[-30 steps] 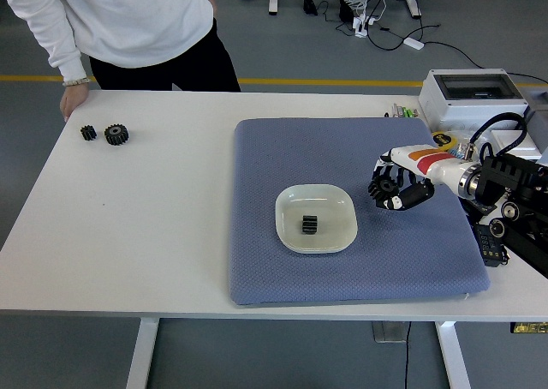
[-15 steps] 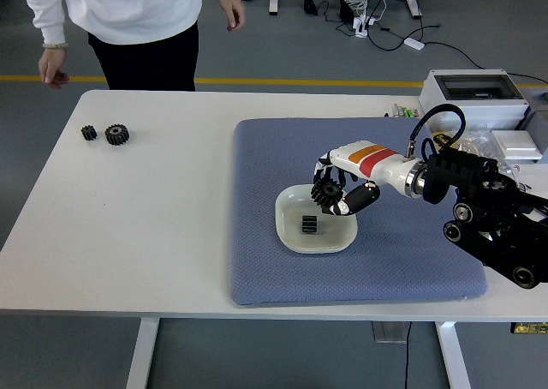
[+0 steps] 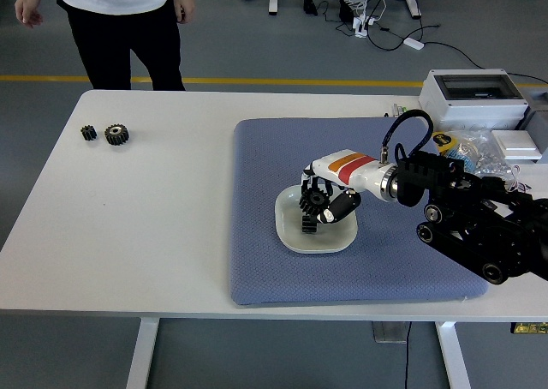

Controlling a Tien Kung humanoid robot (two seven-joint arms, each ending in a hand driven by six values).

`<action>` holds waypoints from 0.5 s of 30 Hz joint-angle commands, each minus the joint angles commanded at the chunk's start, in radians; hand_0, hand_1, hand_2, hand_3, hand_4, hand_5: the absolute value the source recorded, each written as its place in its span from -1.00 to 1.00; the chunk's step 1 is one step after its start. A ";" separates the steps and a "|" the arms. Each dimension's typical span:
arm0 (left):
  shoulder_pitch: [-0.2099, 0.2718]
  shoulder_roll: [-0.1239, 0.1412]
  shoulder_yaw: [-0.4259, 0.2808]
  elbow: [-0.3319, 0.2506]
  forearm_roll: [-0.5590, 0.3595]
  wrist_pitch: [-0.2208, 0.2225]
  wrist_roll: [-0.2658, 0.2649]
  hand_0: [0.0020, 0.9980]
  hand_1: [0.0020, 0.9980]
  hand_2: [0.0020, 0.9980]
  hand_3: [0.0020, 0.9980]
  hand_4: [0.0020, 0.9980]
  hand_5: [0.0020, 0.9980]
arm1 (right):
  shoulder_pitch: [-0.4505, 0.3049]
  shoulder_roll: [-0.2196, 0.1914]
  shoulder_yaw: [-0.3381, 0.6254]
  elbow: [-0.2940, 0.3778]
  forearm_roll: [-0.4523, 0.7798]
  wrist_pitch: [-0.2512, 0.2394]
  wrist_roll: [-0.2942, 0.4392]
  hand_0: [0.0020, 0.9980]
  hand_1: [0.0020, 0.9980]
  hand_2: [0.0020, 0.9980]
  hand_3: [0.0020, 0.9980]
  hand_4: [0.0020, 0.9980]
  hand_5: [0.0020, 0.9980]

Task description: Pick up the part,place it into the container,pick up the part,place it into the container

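Right hand (image 3: 323, 202) over white container (image 3: 288, 235), fingers curled around black gear part (image 3: 314, 202), held just above dish interior. Second black part (image 3: 309, 225) lying inside container, just below the held one. Container sitting on blue mat (image 3: 265, 162), mid-table. Two more black gears, small (image 3: 88, 133) and larger (image 3: 116, 134), side by side near far-left table corner. Person (image 3: 120, 12) standing beyond far edge, hands off table.

Four black gears: two at upper left on the tabletop (image 3: 171, 235), a small gear (image 3: 88, 133) and a larger gear (image 3: 116, 134); one gear in the dish (image 3: 309, 226); one held gear (image 3: 313, 206). One white dish (image 3: 295, 242), one blue mat (image 3: 274, 166), one grey box (image 3: 473, 96).
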 joint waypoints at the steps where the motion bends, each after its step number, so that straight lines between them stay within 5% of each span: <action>1: 0.000 0.000 0.001 0.000 -0.001 0.000 0.000 0.42 0.38 0.46 0.21 0.50 0.38 | 0.000 0.004 -0.001 -0.008 -0.004 0.013 -0.008 -0.38 -0.15 0.09 0.16 0.55 -0.61; 6: -0.003 0.000 0.005 0.000 -0.006 -0.001 -0.001 0.42 0.38 0.46 0.21 0.50 0.38 | 0.000 0.010 -0.004 -0.041 0.000 0.019 -0.014 -0.38 -0.15 0.09 0.16 0.55 -0.61; 7: -0.003 0.000 0.005 0.000 -0.006 -0.001 -0.001 0.42 0.38 0.46 0.21 0.50 0.38 | -0.001 0.010 -0.004 -0.046 0.002 0.017 -0.013 -0.47 -0.15 0.16 0.49 0.78 -0.52; 12: 0.000 -0.002 -0.003 0.000 0.002 -0.001 0.001 0.42 0.38 0.46 0.21 0.50 0.38 | -0.003 0.008 0.001 -0.063 0.004 0.012 -0.006 -0.47 -0.15 0.16 0.49 0.78 -0.52; 13: 0.000 -0.001 -0.004 0.000 0.003 -0.001 0.001 0.42 0.38 0.46 0.21 0.50 0.38 | -0.002 0.007 0.003 -0.063 0.005 0.013 -0.005 -0.50 -0.15 0.32 0.68 0.89 -0.48; 15: 0.000 -0.001 -0.004 0.000 0.004 0.000 0.001 0.42 0.38 0.46 0.21 0.50 0.38 | -0.002 0.006 0.004 -0.064 0.004 0.014 -0.004 -0.50 -0.15 0.32 0.68 0.89 -0.48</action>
